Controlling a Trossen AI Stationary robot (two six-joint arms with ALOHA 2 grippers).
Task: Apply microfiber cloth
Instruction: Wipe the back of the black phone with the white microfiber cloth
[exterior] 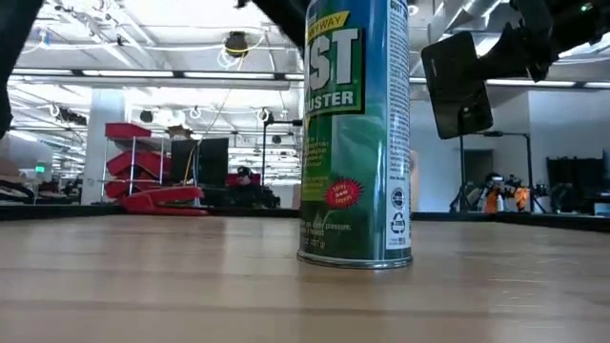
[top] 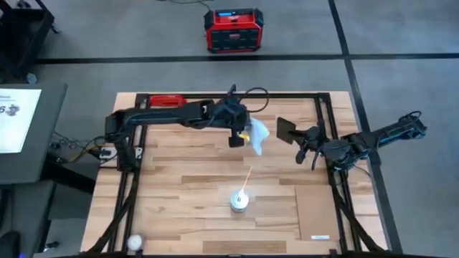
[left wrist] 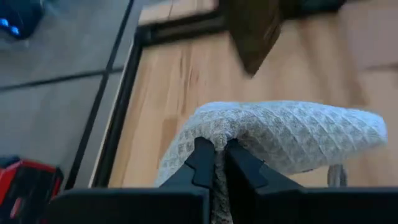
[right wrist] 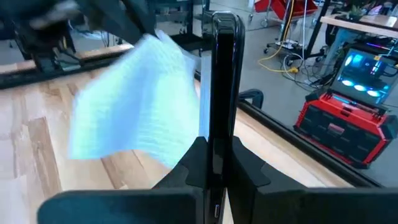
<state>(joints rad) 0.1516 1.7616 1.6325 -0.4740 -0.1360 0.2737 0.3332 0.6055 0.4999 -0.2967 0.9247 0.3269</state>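
Left tool (left wrist: 214,163) pinches cloth (top: 258,136) aloft; right tool (right wrist: 212,163), at its 3 o'clock, clamps phone (top: 287,128) edge-on, screen exposed for wiping.

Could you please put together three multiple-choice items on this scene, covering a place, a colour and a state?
1. Where does the spray can stand?
A. On the table, nearer the front than both grippers
B. On the floor
C. In the left gripper

2. What colour is the box on the floor beyond the table?
A. Yellow
B. Red and black
C. White

3. What is the right gripper doing?
A. Hanging open
B. Shut on the phone
C. Shut on the microfiber cloth

Answers: 1 A, the high view shows it there. 2 B, by its casing. 3 B, the jaws clamp the phone's edge; the left gripper pinches the cloth.
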